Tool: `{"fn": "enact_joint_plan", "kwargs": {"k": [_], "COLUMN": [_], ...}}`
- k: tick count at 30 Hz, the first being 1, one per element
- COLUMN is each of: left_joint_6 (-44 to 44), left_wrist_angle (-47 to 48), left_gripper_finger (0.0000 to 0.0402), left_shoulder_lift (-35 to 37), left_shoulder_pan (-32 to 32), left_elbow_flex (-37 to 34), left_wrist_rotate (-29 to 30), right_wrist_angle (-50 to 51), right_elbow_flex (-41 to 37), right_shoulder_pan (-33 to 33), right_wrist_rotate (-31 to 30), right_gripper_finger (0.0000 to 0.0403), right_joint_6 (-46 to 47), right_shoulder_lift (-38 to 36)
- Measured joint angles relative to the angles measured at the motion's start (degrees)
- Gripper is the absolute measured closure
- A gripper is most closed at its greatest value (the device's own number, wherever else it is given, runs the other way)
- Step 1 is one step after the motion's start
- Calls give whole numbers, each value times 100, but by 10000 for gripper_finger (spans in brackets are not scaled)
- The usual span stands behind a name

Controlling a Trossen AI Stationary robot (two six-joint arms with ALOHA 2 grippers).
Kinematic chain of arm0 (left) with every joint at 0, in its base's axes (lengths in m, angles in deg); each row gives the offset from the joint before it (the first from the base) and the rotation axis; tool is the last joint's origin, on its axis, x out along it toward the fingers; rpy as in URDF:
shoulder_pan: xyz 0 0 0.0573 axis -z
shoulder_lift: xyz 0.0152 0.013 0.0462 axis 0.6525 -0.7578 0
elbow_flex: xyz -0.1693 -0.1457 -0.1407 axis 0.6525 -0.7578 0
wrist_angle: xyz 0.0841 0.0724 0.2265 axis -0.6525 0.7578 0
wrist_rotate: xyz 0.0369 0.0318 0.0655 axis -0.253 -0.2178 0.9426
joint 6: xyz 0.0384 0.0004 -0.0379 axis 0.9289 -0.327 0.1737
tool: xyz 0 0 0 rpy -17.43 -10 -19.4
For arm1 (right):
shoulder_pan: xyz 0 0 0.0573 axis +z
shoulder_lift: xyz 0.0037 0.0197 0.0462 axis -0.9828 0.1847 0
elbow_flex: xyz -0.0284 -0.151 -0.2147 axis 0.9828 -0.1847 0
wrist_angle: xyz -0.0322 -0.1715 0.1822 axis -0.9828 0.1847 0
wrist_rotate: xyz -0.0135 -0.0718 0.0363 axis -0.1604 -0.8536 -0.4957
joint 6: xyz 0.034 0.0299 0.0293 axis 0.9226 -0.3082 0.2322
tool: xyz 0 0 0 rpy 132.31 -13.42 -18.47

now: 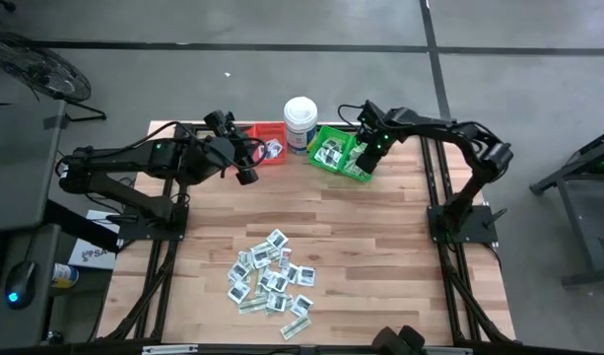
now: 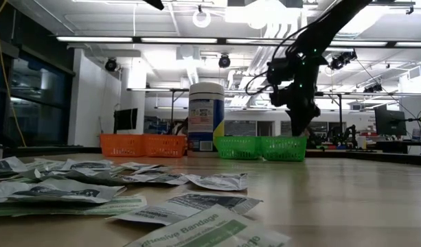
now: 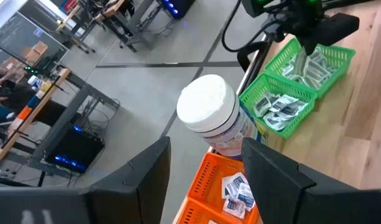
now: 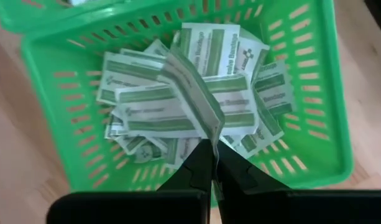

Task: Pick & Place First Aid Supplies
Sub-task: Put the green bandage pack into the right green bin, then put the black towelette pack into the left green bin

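Loose packets (image 1: 271, 281): heaped on the near table; one strip reads "Bandage" (image 2: 196, 223).
Left gripper (image 3: 206, 165): fingers apart, empty, over the orange bin (image 1: 270, 144).
Right gripper (image 4: 213, 163): pinched on a green-and-white strip (image 4: 193, 93) above the green bin (image 4: 314, 112), which holds more strips.
Tub (image 1: 300, 121): between the bins.
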Motion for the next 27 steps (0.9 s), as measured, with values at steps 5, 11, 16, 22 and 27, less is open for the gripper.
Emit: {"fn": "enact_joint_plan", "kwargs": {"k": [5, 11, 16, 22, 27], "left_joint_6": [-32, -98, -110, -122, -134], "left_wrist_angle": [8, 88, 88, 88, 93], "left_gripper_finger": [209, 209, 209, 209, 209], "left_shoulder_lift": [0, -2, -2, -2, -2], "left_shoulder_pan": [0, 0, 0, 0, 0], "left_elbow_flex": [0, 0, 0, 0, 0], "left_wrist_rotate": [-2, -3, -4, -134, -149], "right_wrist_angle": [-55, -135, -128, -122, -81], "right_elbow_flex": [0, 0, 0, -2, -2], "right_shoulder_pan": [-7, -41, -69, -150, -157], "right_wrist_rotate": [-38, -38, -49, -26, 47], "right_gripper_finger": [401, 366, 307, 233, 195], "right_joint_6": [-88, -78, -79, -102, -182], "right_shoulder_lift": [82, 72, 59, -165, -510]}}
